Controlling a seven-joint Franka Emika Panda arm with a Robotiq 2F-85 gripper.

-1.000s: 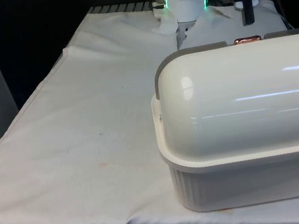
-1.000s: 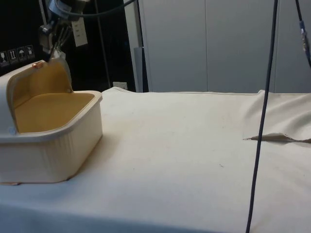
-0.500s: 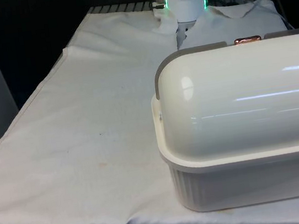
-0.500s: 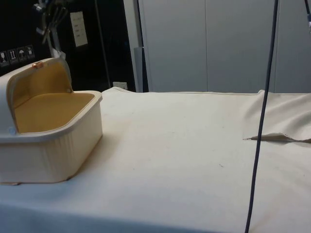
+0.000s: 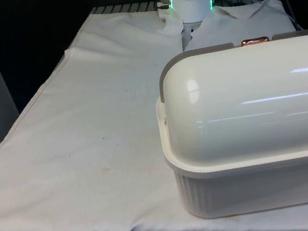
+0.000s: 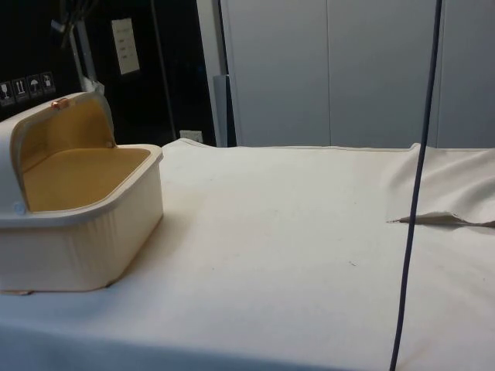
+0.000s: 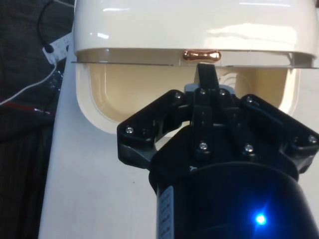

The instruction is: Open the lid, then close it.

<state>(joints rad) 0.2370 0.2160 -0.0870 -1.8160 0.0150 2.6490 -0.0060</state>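
Cream bread box (image 7: 189, 30) lid open, gripper (image 7: 205, 74) above

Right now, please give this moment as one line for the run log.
stage: lid open, closing not begun | bread box: on white cloth | lid: rolled back, copper handle free | gripper: above box, holding nothing

Pretty clearly a robotics lab: desk (image 6: 309, 255) draped in a white cloth (image 5: 87, 130), black curtains (image 5: 44, 27) at the far end, a cable (image 6: 418, 185) dangling, plain cabinets (image 6: 325, 69) behind.
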